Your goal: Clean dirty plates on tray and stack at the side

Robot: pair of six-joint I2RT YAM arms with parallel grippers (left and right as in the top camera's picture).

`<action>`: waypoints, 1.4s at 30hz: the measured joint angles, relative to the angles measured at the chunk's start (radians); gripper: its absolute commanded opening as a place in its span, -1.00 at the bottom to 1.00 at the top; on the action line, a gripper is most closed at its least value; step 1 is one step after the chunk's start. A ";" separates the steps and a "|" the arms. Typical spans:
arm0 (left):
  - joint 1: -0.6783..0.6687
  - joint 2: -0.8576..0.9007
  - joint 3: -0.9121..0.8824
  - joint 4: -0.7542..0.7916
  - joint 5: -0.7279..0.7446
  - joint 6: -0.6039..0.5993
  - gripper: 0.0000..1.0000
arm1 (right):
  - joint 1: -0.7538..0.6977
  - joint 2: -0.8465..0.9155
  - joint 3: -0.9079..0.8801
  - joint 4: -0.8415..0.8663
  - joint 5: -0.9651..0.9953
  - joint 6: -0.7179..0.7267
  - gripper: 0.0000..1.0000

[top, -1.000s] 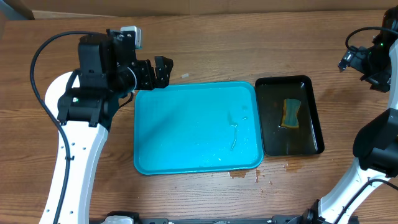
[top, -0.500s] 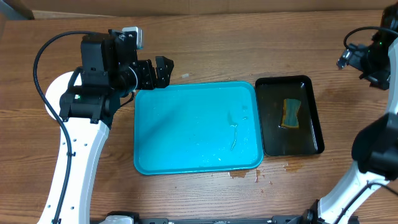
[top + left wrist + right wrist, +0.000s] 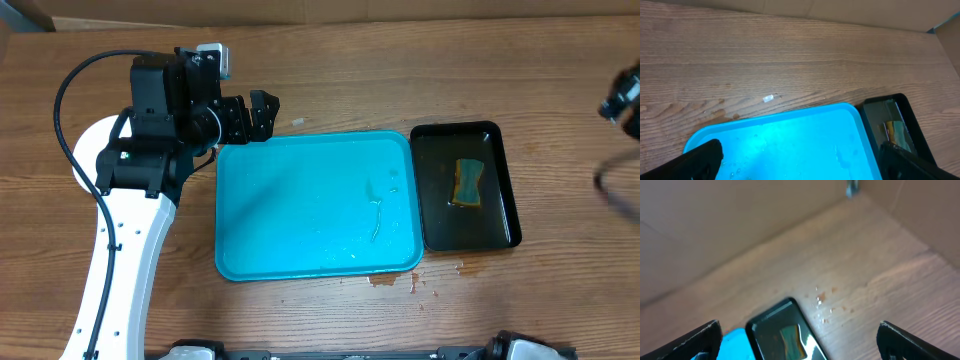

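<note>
The turquoise tray [image 3: 316, 205] lies in the middle of the table, wet with droplets and with no plate on it. It also shows in the left wrist view [image 3: 790, 140] and its corner shows in the right wrist view [image 3: 732, 345]. A round white plate edge [image 3: 84, 160] shows at the left, mostly hidden under my left arm. My left gripper [image 3: 262, 115] is open and empty over the tray's far left corner [image 3: 805, 162]. My right arm [image 3: 625, 100] is a blur at the right edge. Its gripper [image 3: 805, 345] is open and empty, high above the table.
A narrow black tray [image 3: 466, 183] stands right of the turquoise tray and holds a yellow-green sponge [image 3: 467, 182]; it also shows in the wrist views [image 3: 890, 127] [image 3: 782, 330]. Brown drips [image 3: 390, 281] lie by the tray's front edge. A white scrap [image 3: 297, 123] lies behind it. A cardboard wall closes the back.
My right arm has swung away to the right and now mostly leaves the overhead view, blurred. My left arm shifted slightly at first and then stayed still.
</note>
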 measured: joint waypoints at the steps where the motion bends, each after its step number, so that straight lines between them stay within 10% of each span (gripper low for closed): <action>1: 0.000 0.000 0.000 0.000 0.000 0.000 1.00 | 0.016 -0.036 0.000 0.000 0.000 0.001 1.00; 20: 0.000 0.000 0.000 -0.001 -0.003 0.000 1.00 | 0.282 -0.507 -0.080 0.046 -0.002 0.000 1.00; 42: 0.000 0.000 0.000 0.000 -0.007 0.000 1.00 | 0.284 -1.172 -1.664 1.552 -0.104 -0.011 1.00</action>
